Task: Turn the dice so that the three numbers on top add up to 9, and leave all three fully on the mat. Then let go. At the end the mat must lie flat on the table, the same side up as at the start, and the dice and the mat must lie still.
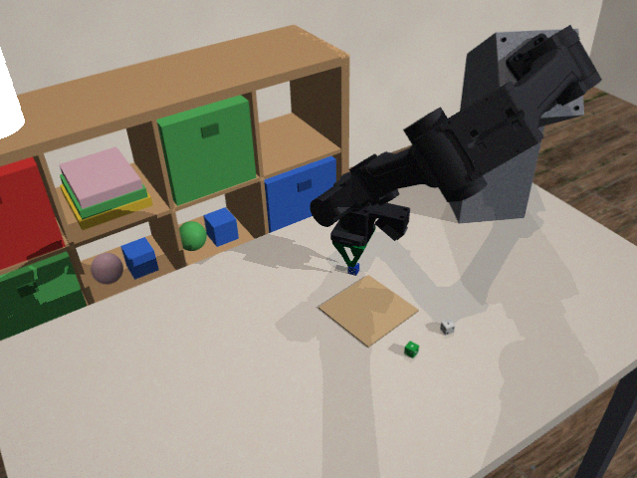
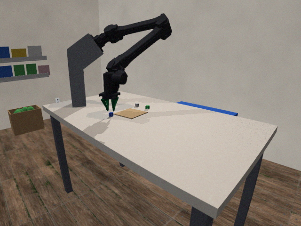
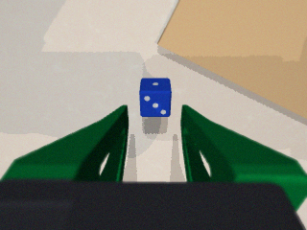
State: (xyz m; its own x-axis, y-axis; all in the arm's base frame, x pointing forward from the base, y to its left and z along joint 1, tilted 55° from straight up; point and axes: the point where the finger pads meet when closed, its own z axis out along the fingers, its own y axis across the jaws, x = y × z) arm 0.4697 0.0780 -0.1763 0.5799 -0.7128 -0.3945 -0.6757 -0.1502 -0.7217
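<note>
Gripper (image 1: 351,263) (image 2: 110,110) (image 3: 154,113): fingers partly open, nothing held, gap apparently set to straddle the die. Blue die (image 1: 353,269) (image 2: 111,114) (image 3: 155,98): on the table (image 1: 205,370) (image 2: 194,136) (image 3: 96,91), off the mat's (image 1: 368,311) (image 2: 131,113) (image 3: 240,34) far corner, seemingly awaiting pickup.

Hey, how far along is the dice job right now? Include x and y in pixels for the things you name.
Already in place: the mat (image 1: 368,311) (image 2: 130,113) (image 3: 240,43) lies flat on the table. No die is on it. In hand: nothing gripped; the open jaws hover by the blue die (image 1: 353,269) (image 2: 111,114) (image 3: 155,98), likely the first pick. Left: turning dice as needed for nine, and placing it, the green die (image 1: 411,349) (image 2: 147,107) and the white die (image 1: 447,328) (image 2: 137,104) on the mat.
</note>
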